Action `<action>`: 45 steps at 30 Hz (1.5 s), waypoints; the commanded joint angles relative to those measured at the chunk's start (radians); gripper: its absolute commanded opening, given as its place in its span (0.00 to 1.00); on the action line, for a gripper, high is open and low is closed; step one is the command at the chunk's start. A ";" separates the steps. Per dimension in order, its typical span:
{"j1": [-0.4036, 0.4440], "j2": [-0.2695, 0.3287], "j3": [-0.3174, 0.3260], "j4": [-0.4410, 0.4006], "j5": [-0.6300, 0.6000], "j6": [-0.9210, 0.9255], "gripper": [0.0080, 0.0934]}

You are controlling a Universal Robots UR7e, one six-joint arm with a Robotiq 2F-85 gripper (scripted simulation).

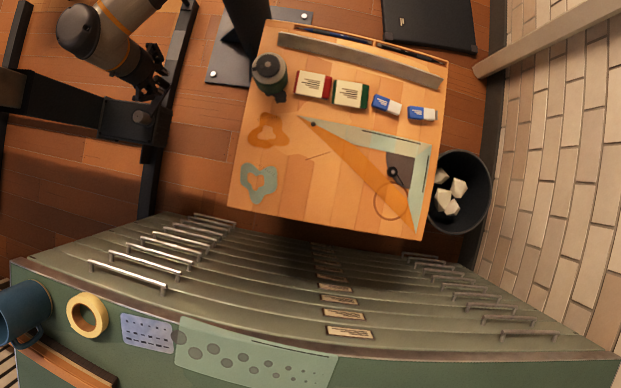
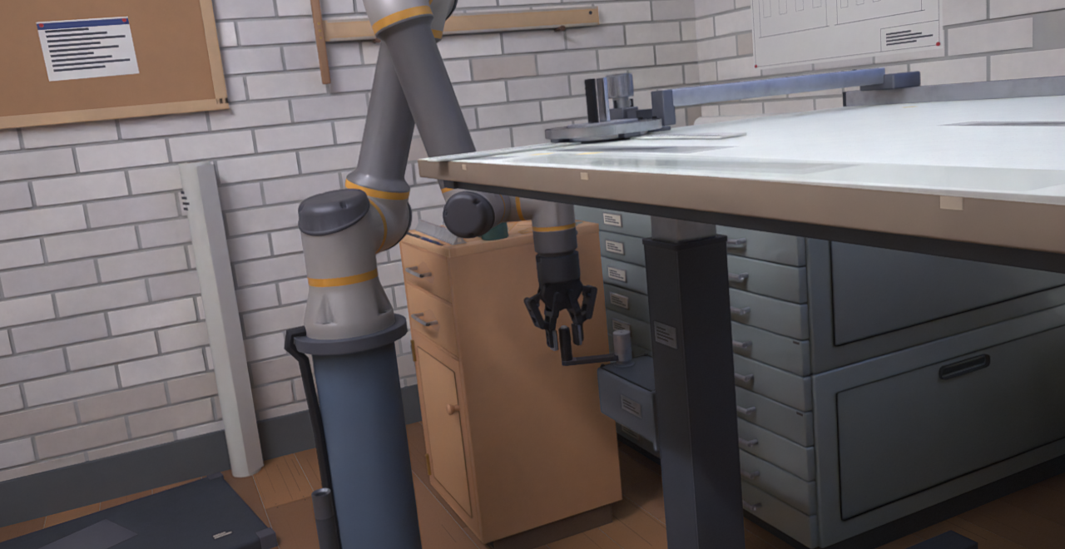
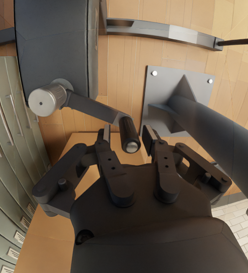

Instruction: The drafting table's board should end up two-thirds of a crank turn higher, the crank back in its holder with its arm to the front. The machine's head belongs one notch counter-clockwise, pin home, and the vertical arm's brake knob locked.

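Observation:
The crank's dark ribbed handle stands upright between the fingers of my gripper, which is open and holds nothing. The crank's flat arm runs level from the handle to a knurled silver hub on the drafting table's dark leg. My gripper hangs straight down under the table's front corner, its fingertips level with the handle. On the pale board above, the drafting machine's head sits near the far left corner, with a long grey arm running right.
Behind the leg stands a grey-green flat-file cabinet with several drawers. A tan side cabinet is behind my gripper, its top carrying set squares, erasers and a jar. The robot's pedestal stands further left, and a black bin holds crumpled paper.

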 commanded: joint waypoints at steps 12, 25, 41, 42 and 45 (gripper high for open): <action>0.000 0.000 0.000 0.000 0.000 0.000 0.47; 0.000 -0.002 0.000 0.001 0.000 0.000 0.47; 0.000 -0.053 -0.004 0.056 0.000 0.000 0.47; 0.000 -0.059 -0.004 0.062 0.000 0.000 0.47; 0.000 -0.076 -0.006 0.082 0.000 0.000 0.47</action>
